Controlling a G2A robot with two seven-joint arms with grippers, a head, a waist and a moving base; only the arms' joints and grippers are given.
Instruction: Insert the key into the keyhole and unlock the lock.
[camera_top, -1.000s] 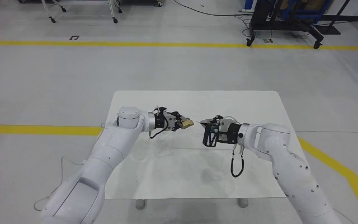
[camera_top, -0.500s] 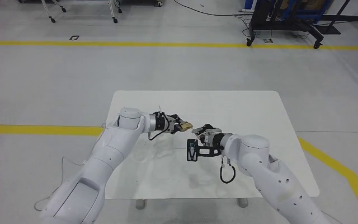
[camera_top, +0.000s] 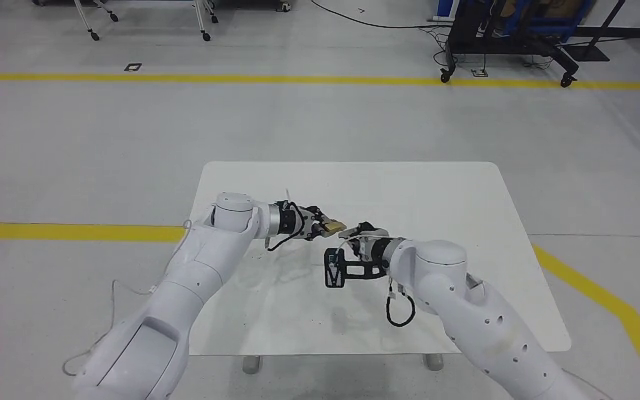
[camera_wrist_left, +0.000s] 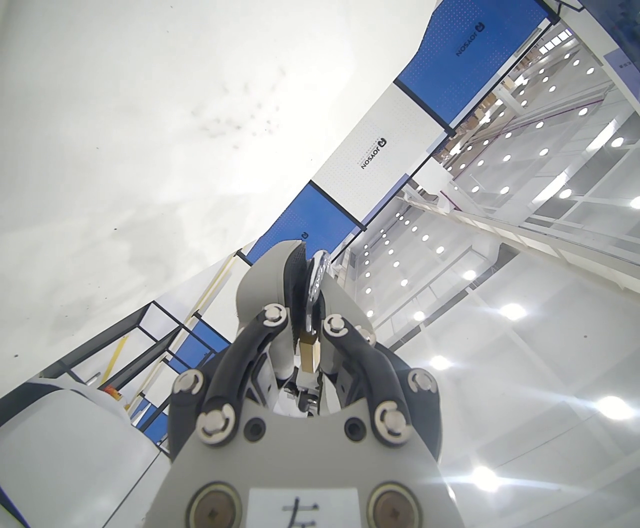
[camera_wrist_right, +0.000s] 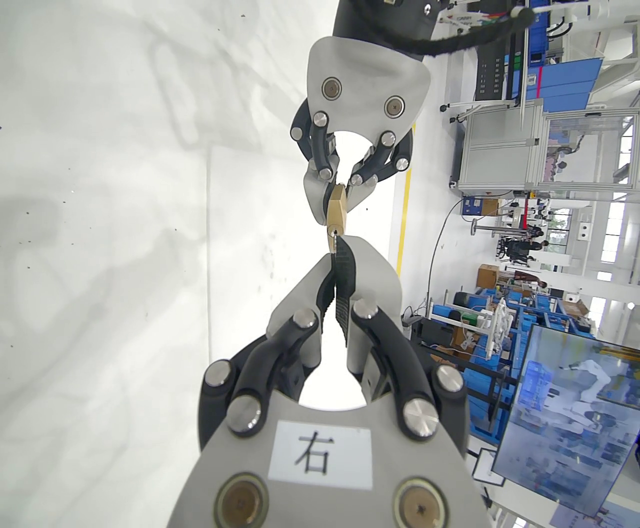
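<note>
A small brass lock (camera_top: 331, 226) is held above the white table (camera_top: 450, 190) in my left gripper (camera_top: 322, 225), which is shut on it. The right wrist view shows the lock (camera_wrist_right: 336, 210) sticking out of the left gripper (camera_wrist_right: 336, 197) towards my right gripper (camera_wrist_right: 336, 255). My right gripper (camera_top: 349, 238) is shut on the silver key, tip to tip with the lock. In the right wrist view the key (camera_wrist_left: 316, 282) runs from the right gripper (camera_wrist_left: 312, 270) up to the end of the lock (camera_wrist_left: 310, 352). How deep the blade sits is hidden.
Both grippers hang over the middle of the table, well inside its edges. A black cable loop (camera_top: 399, 308) dangles from the right forearm above the near half. Beyond the table is grey floor with yellow lines (camera_top: 90, 231).
The right arm swung left and turned its wrist, bringing the key from a gap away up against the lock. The left gripper with the lock barely shifted.
</note>
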